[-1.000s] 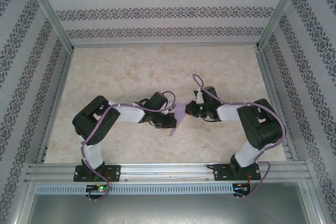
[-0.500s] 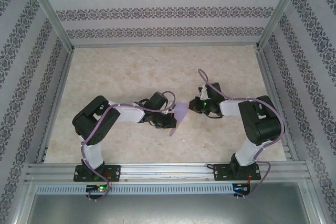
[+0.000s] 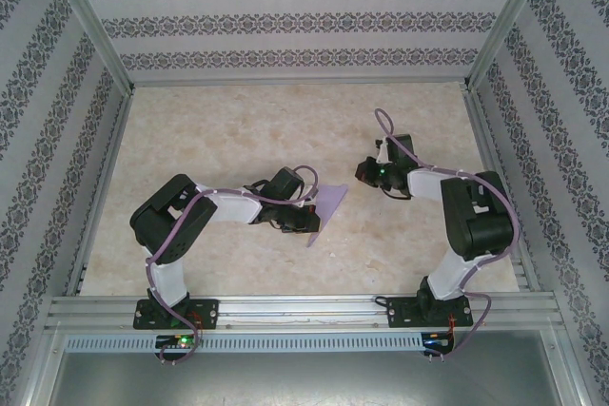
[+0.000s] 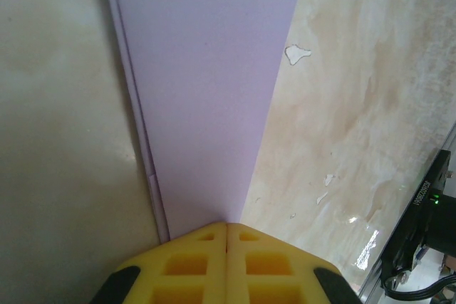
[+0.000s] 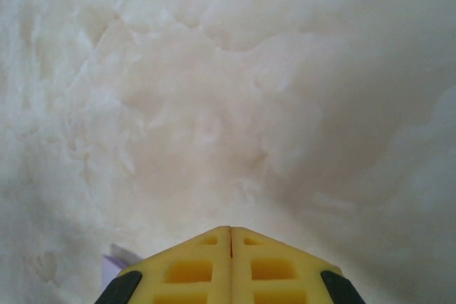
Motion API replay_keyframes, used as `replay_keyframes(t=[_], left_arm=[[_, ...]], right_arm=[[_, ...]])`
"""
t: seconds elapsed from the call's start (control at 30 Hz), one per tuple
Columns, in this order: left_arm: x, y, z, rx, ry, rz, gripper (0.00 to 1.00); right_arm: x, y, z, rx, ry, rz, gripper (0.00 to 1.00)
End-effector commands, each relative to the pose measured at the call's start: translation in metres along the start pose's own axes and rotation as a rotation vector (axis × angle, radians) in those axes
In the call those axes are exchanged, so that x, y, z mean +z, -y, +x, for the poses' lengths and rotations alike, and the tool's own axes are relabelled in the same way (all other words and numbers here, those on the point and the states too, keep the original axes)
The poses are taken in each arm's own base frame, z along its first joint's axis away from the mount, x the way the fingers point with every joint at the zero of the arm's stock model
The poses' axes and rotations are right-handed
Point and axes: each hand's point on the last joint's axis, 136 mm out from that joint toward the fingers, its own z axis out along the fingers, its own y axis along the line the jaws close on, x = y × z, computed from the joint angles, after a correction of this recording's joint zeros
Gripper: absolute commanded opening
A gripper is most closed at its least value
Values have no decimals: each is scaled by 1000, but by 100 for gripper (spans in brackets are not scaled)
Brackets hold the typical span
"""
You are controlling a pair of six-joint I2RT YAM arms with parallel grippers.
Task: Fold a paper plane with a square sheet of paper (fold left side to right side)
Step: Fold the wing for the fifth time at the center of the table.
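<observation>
Seemingly the folded paper (image 3: 322,204) is pressed flat by the closed left gripper (image 4: 226,227); the closed right gripper (image 5: 230,230) is needed there next.

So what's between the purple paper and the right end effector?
Nothing: bare beige marbled tabletop separates the folded lilac paper sheet from the right end effector, in the top view.

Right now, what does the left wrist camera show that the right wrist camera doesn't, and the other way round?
Left wrist: the lilac paper with folded layers running away from the shut left fingers, a white fleck on the table, and a black unit with a green light. Right wrist: mostly bare table ahead of the shut right fingers, with a lilac sliver at lower left. Both: shut yellow fingers over marble.
</observation>
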Motion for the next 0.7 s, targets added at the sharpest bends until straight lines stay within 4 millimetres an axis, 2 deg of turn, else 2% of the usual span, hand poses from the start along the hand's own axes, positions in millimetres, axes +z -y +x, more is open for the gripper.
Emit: replay_keyframes(t=[0.0,0.13,0.3,0.5,0.67], left_arm=[[5,-74,47,-132,-101,-264,2],[5,-72,44,-131,-93,-256,1],[5,-70,43,-126,-90,-248,2],[5,-68,41,-123,-85,-243,2],[4,-68,41,-124,-85,-244,2]], right_arm=[[-23,-19,3,-31,22,-28,0],[-37,-36,38,17,-18,-89,0],[-38,-58,86,68,-94,-142,0],[-27,-73,115,105,-158,-162,0],[-13,-78,128,116,-199,-161,0]])
